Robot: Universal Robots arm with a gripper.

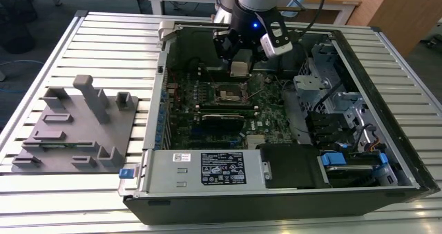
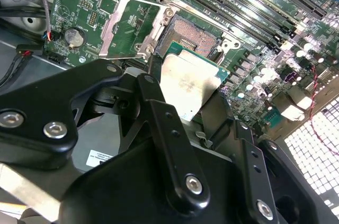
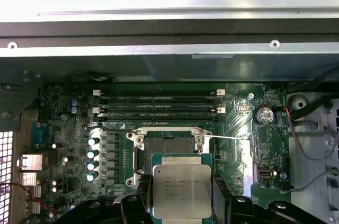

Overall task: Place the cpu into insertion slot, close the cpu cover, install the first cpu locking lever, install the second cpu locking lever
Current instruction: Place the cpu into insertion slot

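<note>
My gripper [image 1: 239, 67] is shut on the cpu [image 3: 181, 189], a flat silver-grey square held by two opposite edges between black fingers [image 3: 139, 203]. In both wrist views the cpu [image 2: 188, 83] hangs just above and slightly short of the insertion slot [image 3: 169, 145], a dark square socket [image 2: 193, 33] with a silver rim. The cpu cover [image 2: 128, 24] is swung open and lies back beside the socket. A thin wire lever [image 3: 228, 137] sticks out from the socket's side, unlatched. In the exterior view the insertion slot [image 1: 228, 93] lies just below the gripper on the green board.
Long black memory slots [image 3: 159, 105] run beside the socket. The open computer case [image 1: 155, 115] has a power supply [image 1: 207, 169] at its near wall and a drive cage [image 1: 324, 89] at the exterior view's right. A grey fixture block [image 1: 76, 125] stands on the slatted table.
</note>
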